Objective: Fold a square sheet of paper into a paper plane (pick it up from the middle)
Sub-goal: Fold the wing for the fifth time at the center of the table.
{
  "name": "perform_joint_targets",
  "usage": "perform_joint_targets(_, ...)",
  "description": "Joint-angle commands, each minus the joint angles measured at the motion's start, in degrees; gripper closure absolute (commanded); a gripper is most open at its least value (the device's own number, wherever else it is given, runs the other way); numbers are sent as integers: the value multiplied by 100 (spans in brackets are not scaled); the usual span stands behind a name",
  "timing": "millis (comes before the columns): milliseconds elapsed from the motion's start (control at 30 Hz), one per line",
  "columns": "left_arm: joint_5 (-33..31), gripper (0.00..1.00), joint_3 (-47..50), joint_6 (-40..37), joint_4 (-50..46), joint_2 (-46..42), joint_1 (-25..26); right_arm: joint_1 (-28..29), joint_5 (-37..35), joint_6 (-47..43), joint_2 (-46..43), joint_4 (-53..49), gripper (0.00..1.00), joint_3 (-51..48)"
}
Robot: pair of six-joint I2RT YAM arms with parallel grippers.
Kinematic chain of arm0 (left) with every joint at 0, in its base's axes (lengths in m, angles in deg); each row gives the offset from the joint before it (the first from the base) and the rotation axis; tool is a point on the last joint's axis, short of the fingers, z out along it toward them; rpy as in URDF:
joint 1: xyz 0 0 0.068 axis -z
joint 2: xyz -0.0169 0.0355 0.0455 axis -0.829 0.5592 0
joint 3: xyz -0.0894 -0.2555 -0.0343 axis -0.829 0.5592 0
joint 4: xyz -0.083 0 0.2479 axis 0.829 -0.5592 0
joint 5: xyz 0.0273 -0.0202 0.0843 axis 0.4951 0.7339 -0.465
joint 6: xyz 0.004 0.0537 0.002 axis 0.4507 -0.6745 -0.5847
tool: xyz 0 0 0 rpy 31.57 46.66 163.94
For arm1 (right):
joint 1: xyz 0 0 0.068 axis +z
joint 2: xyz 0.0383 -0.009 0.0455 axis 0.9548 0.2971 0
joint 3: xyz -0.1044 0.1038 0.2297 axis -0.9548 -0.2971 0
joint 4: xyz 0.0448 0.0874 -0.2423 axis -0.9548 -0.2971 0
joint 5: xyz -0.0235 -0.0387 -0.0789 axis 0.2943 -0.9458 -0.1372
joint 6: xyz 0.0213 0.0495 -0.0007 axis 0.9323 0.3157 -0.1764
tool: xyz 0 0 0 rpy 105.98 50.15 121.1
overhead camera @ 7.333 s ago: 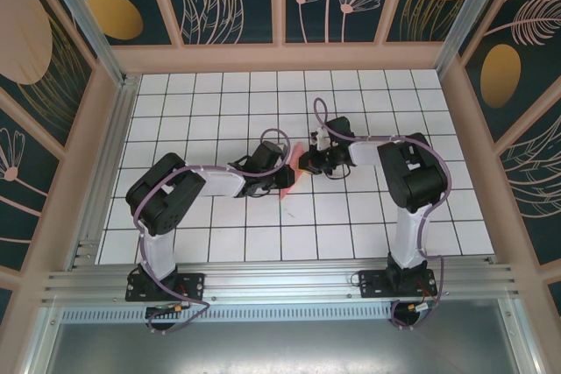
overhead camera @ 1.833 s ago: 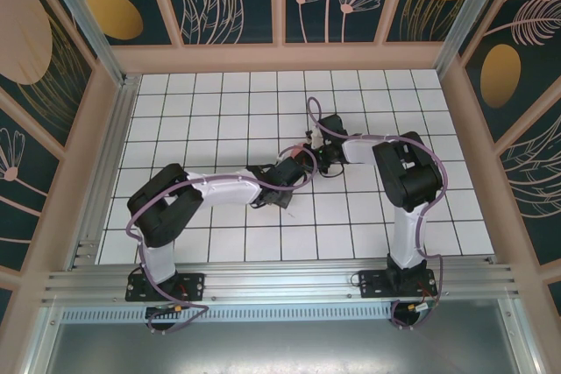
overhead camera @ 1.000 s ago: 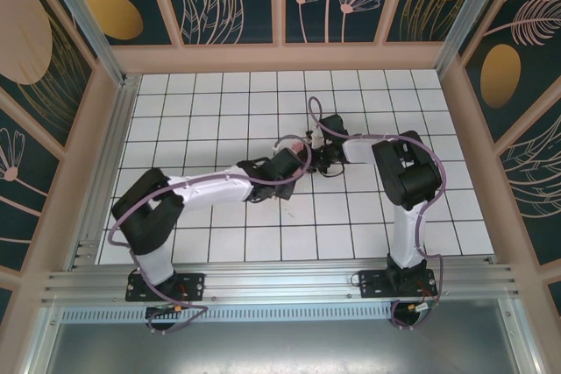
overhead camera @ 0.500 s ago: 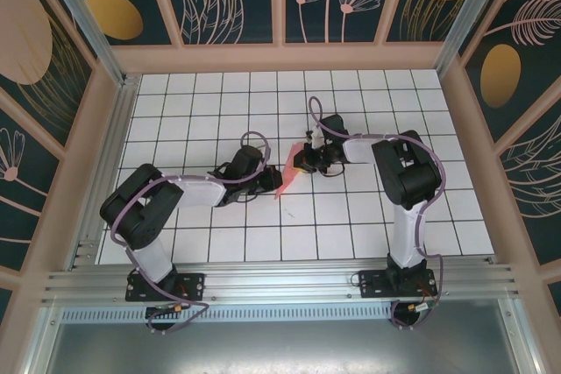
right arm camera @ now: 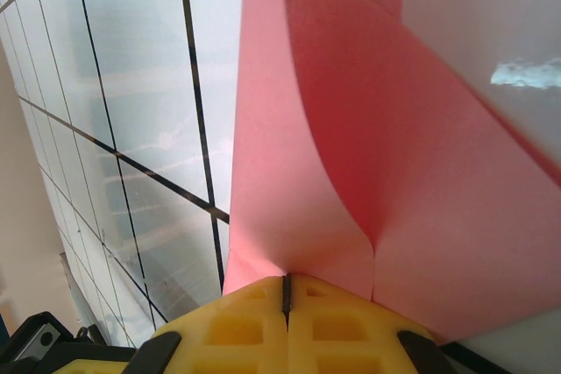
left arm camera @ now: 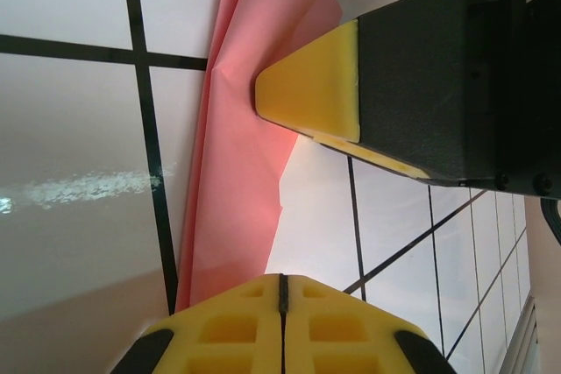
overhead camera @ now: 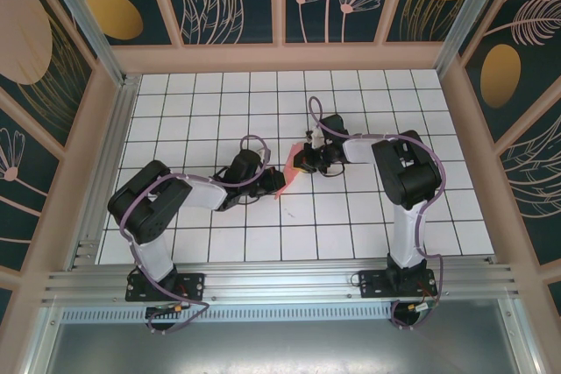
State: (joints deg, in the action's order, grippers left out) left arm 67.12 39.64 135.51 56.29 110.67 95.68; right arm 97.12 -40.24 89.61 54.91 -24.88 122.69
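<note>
Left arm has drawn back since a second ago, uncovering the folded pink sheet at mid-table between the grippers. Right gripper is clamped on the sheet. Left gripper is closed at its lower edge; cannot tell if it pinches.

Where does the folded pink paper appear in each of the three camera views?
Top external: the pink paper is near the middle of the white tiled table.
Left wrist: a long strip from top centre down toward the bottom left.
Right wrist: it covers the centre and right, down to the bottom.
Shared landmark: the table's black grid lines.
</note>
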Motion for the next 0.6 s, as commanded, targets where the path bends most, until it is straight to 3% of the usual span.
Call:
perform_joint_targets(0,201,94,91,128,315,116,-20,21,-443,-73,364,-346,98,-103)
perform_joint_targets(567,343,91,78,224,418,359,-13,30,-461,-56,397,-340,98,-125)
